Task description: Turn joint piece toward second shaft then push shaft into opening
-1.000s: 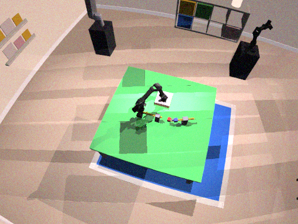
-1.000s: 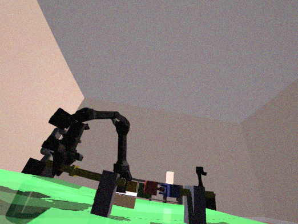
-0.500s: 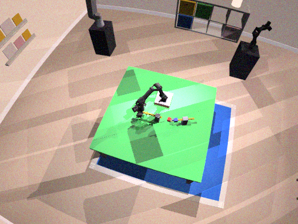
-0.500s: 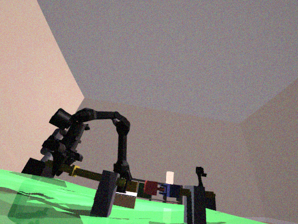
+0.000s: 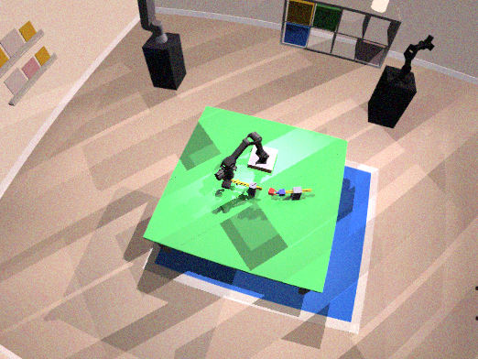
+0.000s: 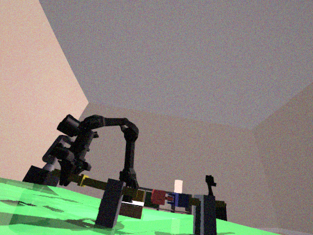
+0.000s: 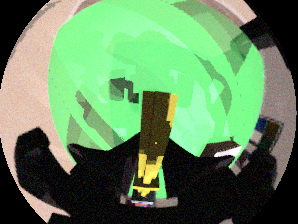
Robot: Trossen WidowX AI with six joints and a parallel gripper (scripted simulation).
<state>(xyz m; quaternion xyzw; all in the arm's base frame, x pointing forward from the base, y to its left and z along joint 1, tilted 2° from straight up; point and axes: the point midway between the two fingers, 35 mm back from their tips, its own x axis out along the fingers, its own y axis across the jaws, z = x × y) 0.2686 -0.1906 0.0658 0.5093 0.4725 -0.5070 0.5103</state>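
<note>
The gripper [image 7: 152, 175] was clamped on the yellow shaft [image 7: 156, 129], dark fingers pressed in from both sides. The shaft ran up and away over the green table [image 7: 133, 50]. At the right edge stood the shelf, too blurred to read.
</note>
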